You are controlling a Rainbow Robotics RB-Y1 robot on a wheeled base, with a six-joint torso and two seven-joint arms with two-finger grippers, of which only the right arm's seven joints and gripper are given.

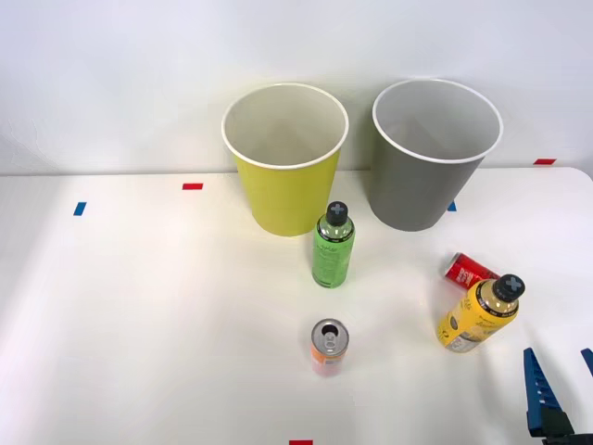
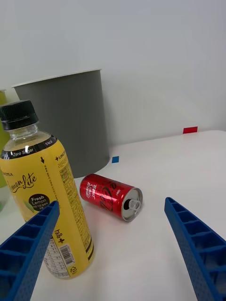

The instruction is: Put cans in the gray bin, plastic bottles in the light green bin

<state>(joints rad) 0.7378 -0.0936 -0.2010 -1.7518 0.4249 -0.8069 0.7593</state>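
Red can (image 2: 110, 196) lies on its side on the white table (image 1: 139, 324), just beside the upright yellow-labelled bottle (image 2: 44, 197), in front of the gray bin (image 1: 428, 158). Right gripper (image 1: 561, 380) hovers near them, fingers spread wide, holding nothing.

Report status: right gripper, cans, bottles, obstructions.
Right gripper open, empty. Red can on its side beside upright yellow bottle; nothing binned. Yellow bottle crowds the approach to the can.

Red can (image 1: 468, 270) partly hidden behind yellow bottle (image 1: 477, 315).
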